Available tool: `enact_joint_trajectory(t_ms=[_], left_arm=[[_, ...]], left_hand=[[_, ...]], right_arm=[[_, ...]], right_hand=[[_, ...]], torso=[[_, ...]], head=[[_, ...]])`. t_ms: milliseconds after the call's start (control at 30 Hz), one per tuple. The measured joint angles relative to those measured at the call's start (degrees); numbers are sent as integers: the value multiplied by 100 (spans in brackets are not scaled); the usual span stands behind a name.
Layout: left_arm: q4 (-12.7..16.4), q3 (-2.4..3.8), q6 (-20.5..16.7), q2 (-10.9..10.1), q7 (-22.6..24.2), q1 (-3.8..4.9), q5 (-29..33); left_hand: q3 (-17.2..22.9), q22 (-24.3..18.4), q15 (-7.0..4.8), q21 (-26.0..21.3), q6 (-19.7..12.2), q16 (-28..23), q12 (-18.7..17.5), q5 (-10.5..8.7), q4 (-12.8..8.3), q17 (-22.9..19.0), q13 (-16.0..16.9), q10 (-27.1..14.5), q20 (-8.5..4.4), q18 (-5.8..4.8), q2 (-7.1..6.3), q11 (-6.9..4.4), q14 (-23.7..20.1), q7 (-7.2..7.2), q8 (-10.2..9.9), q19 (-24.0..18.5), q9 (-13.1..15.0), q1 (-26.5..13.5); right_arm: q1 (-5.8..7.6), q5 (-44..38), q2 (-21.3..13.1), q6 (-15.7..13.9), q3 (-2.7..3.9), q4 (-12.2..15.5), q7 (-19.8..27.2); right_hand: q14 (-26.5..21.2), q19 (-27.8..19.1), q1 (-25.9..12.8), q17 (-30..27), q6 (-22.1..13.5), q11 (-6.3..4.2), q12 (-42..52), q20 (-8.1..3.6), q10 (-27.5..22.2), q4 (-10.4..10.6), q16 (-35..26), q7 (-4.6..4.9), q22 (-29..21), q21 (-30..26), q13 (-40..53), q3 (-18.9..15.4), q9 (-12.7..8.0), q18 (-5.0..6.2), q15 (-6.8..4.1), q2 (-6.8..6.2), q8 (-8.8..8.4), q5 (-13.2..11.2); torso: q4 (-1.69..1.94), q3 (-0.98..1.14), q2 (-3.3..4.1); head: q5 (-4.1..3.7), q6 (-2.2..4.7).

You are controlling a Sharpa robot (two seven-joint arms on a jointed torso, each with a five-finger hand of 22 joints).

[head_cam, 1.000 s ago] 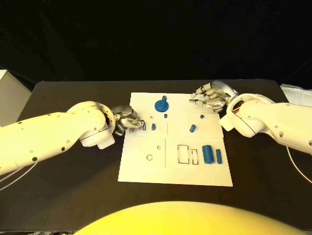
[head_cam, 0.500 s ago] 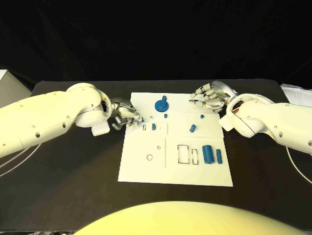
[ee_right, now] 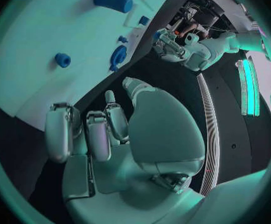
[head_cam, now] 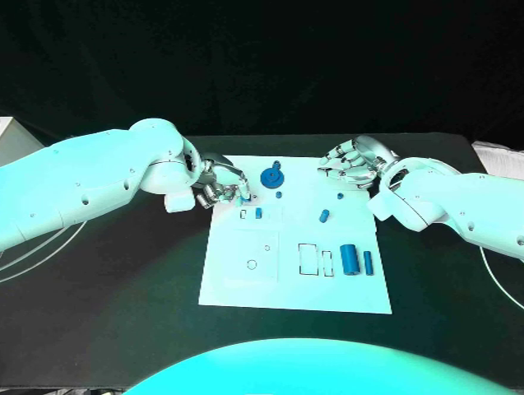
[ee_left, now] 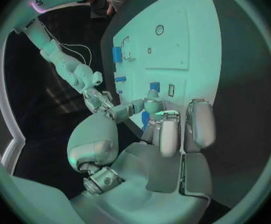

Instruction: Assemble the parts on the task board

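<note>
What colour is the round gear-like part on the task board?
Blue; the round part shows best in the head view.

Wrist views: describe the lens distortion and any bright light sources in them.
Left wrist view: fisheye circle in a dark frame, the white board's straight edges bow. Right wrist view: same bending of the board, and a bright light strip glows near the rim behind the right hand.

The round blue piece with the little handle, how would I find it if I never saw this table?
Find the white task board in the middle of the black table. Go to its far edge, between the two hands. There lies the round blue piece, a flat disc with a short stub sticking out, the only round, wide part; the other blue parts are small pegs or straight bars.
</note>
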Motion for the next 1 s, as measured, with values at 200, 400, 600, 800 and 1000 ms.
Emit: enact_joint_trajectory(t_ms=[200, 400, 600, 800, 1000], left_arm=[[-7, -95, 31, 148, -179, 72, -290], [65, -155, 16, 214, -333, 93, -772], [129, -195, -9, 249, -445, 100, -1167], [133, -222, -17, 299, -513, 102, -1360], [88, -234, 97, 379, -560, 104, -1374]], left_hand=[[-59, 0, -21, 44, 96, 0, 0, 213, -59, 0, 123, 150, -31, 0, 26, -29, 21, 6, -102, 31, 65, -40], [-103, -1, -41, 71, 148, 0, 30, 418, -103, 0, 220, 220, -51, 0, 47, -39, 1, -6, -148, 51, 128, -61], [-104, -1, -40, 71, 180, 0, 62, 418, -104, 0, 279, 262, -31, -56, 51, -40, 0, 8, -149, 71, 145, -84], [-119, -2, -40, 107, 206, 0, 66, 480, -119, 0, 342, 313, -50, -91, 31, -52, 0, -4, -182, 91, 172, -106], [-135, -2, -40, 107, 217, 0, 66, 484, -135, 0, 361, 333, -31, -91, 29, -70, 0, -14, -182, 111, 200, -131]], right_arm=[[0, 0, 12, -28, 0, -2, 20], [0, 38, 13, -222, 0, 3, 153], [22, 175, 3, -527, 0, 30, 443], [88, 353, 5, -770, 0, 48, 799], [191, 532, 41, -929, 5, 6, 1130]], right_hand=[[0, 0, 0, 0, 0, 0, 0, 0, 0, 0, 0, 0, -1, -29, 0, 0, 0, 0, 0, 0, 0, 25], [0, -151, -24, -1, -22, 2, -356, 1, -359, 6, -293, 20, -1, -672, -113, 104, -8, 138, 0, -24, 0, 67], [-259, -1099, -8, -574, -106, 70, -1877, 28, -1525, -20, -1390, 15, -1294, -3099, -1566, 388, -8, 570, 29, -101, 0, 67], [-1418, -1805, -24, -2745, -210, 160, -3356, 104, -2388, -129, -4103, 84, -2828, -5297, -3010, 745, 30, 759, 103, -203, 68, 66], [-2040, -2279, -101, -3450, -345, 247, -4772, 348, -2640, -223, -5727, 175, -3790, -6375, -4537, 1060, 78, 759, 339, -281, 155, 66]], torso=[[7, 3, -7], [7, 4, -12], [5, -5, -12], [8, -10, -3], [8, -16, 1]], head=[[13, 0], [26, 0], [35, 0], [39, 0], [47, 0]])
